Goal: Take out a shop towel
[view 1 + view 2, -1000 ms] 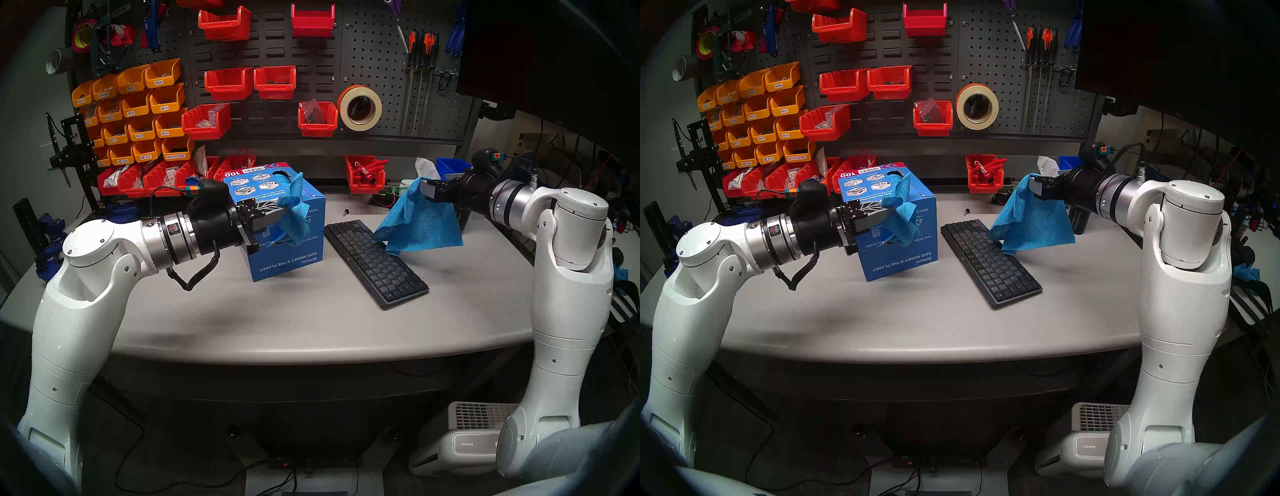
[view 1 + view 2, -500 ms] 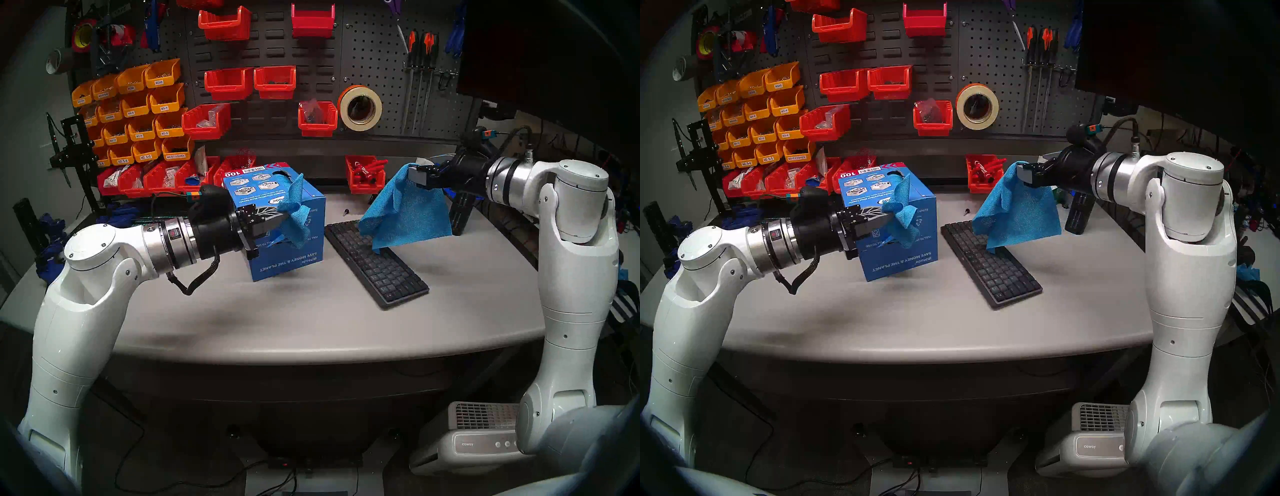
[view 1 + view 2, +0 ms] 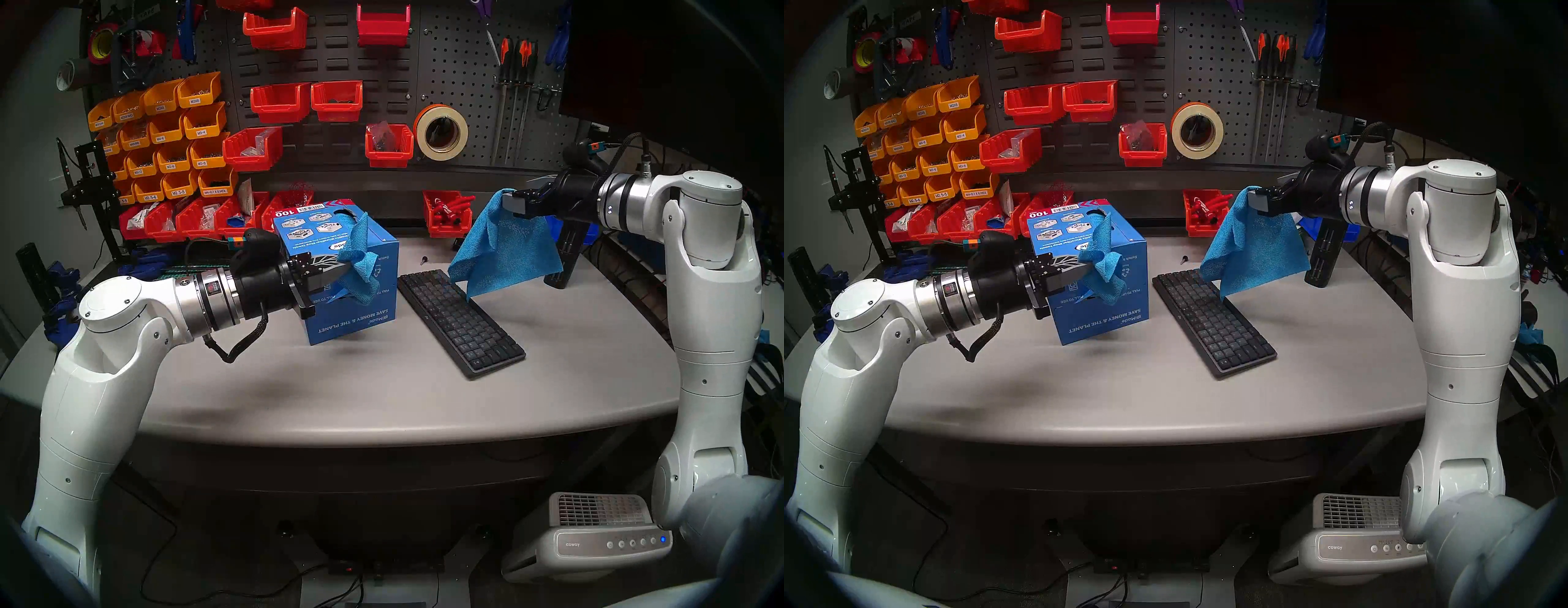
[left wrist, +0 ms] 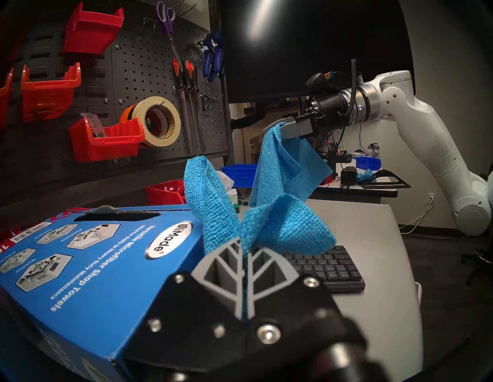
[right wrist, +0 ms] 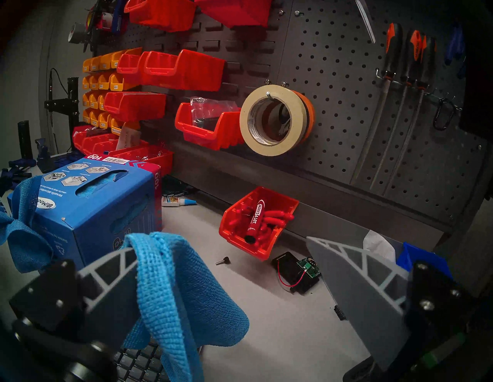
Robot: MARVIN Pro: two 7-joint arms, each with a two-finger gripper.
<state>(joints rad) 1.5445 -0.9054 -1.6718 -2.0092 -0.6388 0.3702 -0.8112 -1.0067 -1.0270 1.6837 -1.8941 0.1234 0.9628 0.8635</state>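
Note:
A blue printed towel box (image 3: pixel 365 322) stands left of centre on the grey table (image 3: pixel 339 390). A shop towel (image 3: pixel 360 271) hangs clear of its top slot, and my left gripper (image 3: pixel 343 267) is shut on that bunched cloth in front of the box; the left wrist view shows the fingers (image 4: pixel 229 266) pressed together on the towel (image 4: pixel 288 229). A second shop towel (image 3: pixel 505 250) hangs free over the keyboard's far end. It is draped over one finger (image 5: pixel 112 269) of my right gripper (image 3: pixel 515 204), whose jaws stand wide open in the right wrist view (image 5: pixel 220 244).
A dark keyboard (image 3: pixel 462 322) lies diagonally at the centre. At the back stand a red bin of markers (image 3: pixel 447 214), a black upright cylinder (image 3: pixel 564 259), a small screw (image 3: pixel 423 259) and a circuit board (image 5: pixel 301 269). The pegboard wall (image 3: pixel 449 76) holds bins, tape and tools.
My right arm has risen and drawn back, lifting the hanging towel higher above the keyboard. The left gripper has stayed in place, still shut on its towel.

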